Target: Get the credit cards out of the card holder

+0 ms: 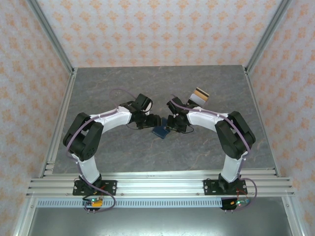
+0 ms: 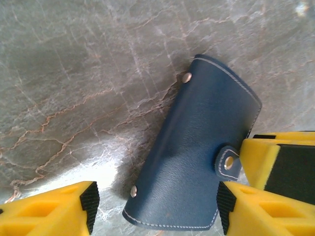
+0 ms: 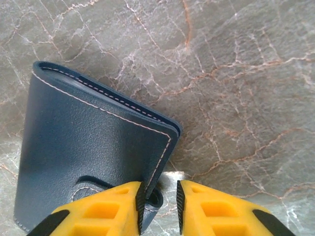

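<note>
Symmetrically bent, left end effector (image 2: pixel 156 204) straddling card holder (image 2: pixel 202 142), right end effector (image 3: pixel 161 199) opposite

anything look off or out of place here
Nothing stands out. The card holder lies closed and undamaged on the table; the credit cards sit in one stack farther back, apart from it.

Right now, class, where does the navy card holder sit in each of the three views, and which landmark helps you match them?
Top external: card holder, a small blue patch just below picture centre.
Left wrist: card holder, centre-right, lying slanted.
Right wrist: card holder, left half, reaching the bottom edge.
Shared landmark: the closure tab, at its right edge in the left wrist view and at the bottom in the right wrist view; too small to tell from above.
</note>
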Controlling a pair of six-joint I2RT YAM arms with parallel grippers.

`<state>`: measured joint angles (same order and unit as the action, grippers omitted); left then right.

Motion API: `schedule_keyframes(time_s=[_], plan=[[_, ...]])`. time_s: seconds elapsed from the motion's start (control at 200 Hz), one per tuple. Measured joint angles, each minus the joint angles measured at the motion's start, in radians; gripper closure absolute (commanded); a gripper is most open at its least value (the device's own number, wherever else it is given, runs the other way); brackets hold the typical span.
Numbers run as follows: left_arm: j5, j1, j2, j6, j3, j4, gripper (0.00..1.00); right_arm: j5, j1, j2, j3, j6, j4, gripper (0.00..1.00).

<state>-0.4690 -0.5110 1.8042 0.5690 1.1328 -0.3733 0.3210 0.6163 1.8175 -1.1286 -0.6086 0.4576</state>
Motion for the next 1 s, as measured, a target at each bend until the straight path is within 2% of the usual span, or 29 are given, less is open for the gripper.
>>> schedule_keyframes(time_s=[0.37, 0.611, 0.761, 0.866, 1.001], plan=[[-0.066, 0.0, 0.048, 0.018, 0.006, 0.018, 0.39, 0.046, -0.008, 0.022, -0.001, 0.008, -0.04, 0.73], [-0.14, 0.014, 0.041, 0.044, -0.02, 0.117, 0.48, 0.066, -0.02, 0.026, -0.001, 0.019, -0.04, 0.73], [-0.18, 0.022, -0.001, 0.063, -0.076, 0.177, 0.65, 0.073, -0.024, 0.026, 0.002, 0.018, -0.043, 0.73], [-0.187, 0.022, -0.026, 0.054, -0.081, 0.18, 0.82, 0.076, -0.025, 0.021, 0.017, 0.011, -0.061, 0.72], [-0.186, 0.022, -0.049, 0.04, -0.085, 0.18, 0.94, 0.081, -0.027, -0.028, 0.074, -0.014, -0.105, 0.67]])
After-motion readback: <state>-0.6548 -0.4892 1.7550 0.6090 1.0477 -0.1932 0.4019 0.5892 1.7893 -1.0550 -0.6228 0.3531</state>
